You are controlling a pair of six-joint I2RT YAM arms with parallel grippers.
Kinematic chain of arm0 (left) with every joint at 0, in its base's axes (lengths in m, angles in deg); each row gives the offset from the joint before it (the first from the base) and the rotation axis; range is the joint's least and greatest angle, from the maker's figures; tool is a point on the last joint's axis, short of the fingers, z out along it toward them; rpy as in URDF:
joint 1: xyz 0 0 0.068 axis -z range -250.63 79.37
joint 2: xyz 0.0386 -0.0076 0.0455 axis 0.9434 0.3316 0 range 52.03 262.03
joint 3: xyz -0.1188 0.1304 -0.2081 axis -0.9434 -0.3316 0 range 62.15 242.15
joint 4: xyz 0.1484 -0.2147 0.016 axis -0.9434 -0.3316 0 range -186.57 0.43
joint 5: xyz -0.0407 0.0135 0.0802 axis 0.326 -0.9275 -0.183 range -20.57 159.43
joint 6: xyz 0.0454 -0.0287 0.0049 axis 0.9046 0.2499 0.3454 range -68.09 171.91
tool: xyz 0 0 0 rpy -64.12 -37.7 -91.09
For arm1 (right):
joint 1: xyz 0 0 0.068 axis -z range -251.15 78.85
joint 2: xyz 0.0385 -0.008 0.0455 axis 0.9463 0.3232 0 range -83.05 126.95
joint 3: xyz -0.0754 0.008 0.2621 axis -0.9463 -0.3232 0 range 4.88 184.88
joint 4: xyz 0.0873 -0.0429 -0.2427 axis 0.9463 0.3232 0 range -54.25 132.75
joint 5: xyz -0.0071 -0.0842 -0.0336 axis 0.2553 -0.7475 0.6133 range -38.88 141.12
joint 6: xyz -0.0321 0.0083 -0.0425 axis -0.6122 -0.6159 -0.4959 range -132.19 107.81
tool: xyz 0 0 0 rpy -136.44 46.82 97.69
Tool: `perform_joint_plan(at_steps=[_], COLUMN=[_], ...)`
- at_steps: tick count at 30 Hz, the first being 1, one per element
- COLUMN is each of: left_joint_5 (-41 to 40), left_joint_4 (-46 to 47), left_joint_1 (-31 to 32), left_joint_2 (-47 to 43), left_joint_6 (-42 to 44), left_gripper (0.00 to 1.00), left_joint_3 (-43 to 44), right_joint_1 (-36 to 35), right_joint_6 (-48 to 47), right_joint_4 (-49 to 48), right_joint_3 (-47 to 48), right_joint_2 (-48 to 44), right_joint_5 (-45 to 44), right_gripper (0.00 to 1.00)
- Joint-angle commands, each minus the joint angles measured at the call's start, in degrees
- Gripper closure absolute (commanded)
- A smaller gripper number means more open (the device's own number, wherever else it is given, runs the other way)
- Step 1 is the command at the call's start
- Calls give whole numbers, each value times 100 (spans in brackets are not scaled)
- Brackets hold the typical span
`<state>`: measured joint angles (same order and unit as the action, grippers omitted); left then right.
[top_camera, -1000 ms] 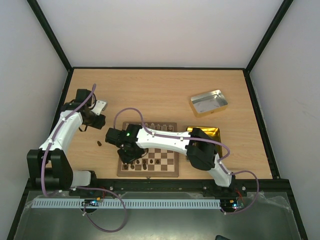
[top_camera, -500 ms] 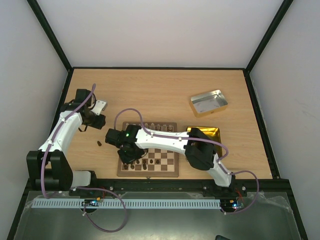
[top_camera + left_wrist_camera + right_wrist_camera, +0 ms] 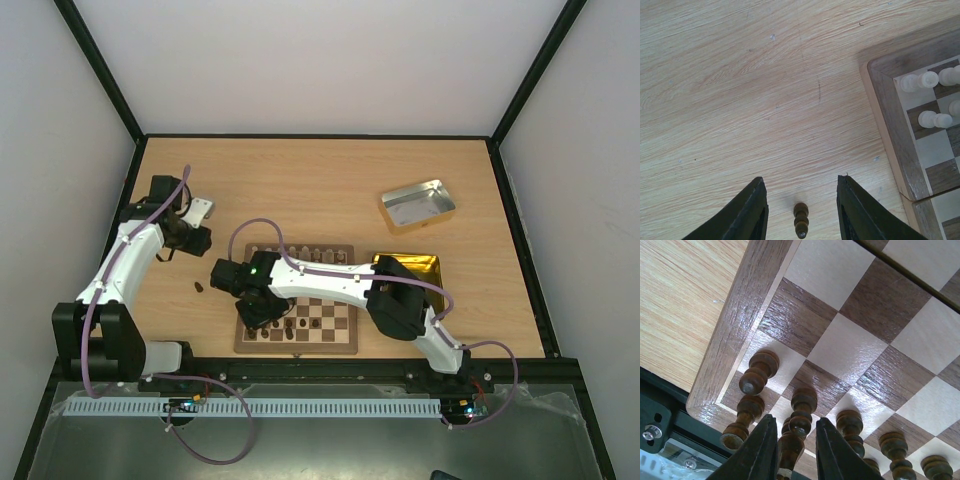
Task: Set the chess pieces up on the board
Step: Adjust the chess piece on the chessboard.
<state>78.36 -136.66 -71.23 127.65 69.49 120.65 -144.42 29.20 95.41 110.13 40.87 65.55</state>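
The board [image 3: 300, 346] lies near the table's front edge. Pale chess pieces [image 3: 300, 252] line its far side and dark chess pieces [image 3: 287, 325] stand along its near side. My right gripper [image 3: 796, 450] hangs low over the board's near left corner [image 3: 730, 370]. Its jaws stand narrowly open around the head of an upright dark pawn [image 3: 801, 412], with more dark pieces close behind it. My left gripper [image 3: 801, 210] is open above bare table left of the board. A lone dark piece [image 3: 801, 226] stands well below its fingers, untouched, and shows as the dark piece [image 3: 199, 287] from above.
A silver tin [image 3: 417, 205] sits at the back right. A gold tin [image 3: 412, 264] lies beside the board's right edge, partly under my right arm. The board's far left corner [image 3: 880, 100] with pale pieces [image 3: 920, 80] lies right of my left gripper.
The right jaws have drawn slightly closer together around the dark pawn. The left arm has risen a little.
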Motion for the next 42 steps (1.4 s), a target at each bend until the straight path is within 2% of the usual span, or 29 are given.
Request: perform_joint_plan(at_steps=[1,42], left_joint_5=[98,214], left_joint_4=[-147,-155], left_joint_1=[16,16], left_joint_2=[-88,-73], left_joint_6=[26,43], left_gripper=[60,60], left_joint_3=[190,205], right_joint_1=[-20,138], right_joint_6=[14,123], right_joint_4=[15,-253], right_joint_3=[-57,-359], right_joint_2=[91,21], right_joint_5=[-29,59], right_gripper=[79,83])
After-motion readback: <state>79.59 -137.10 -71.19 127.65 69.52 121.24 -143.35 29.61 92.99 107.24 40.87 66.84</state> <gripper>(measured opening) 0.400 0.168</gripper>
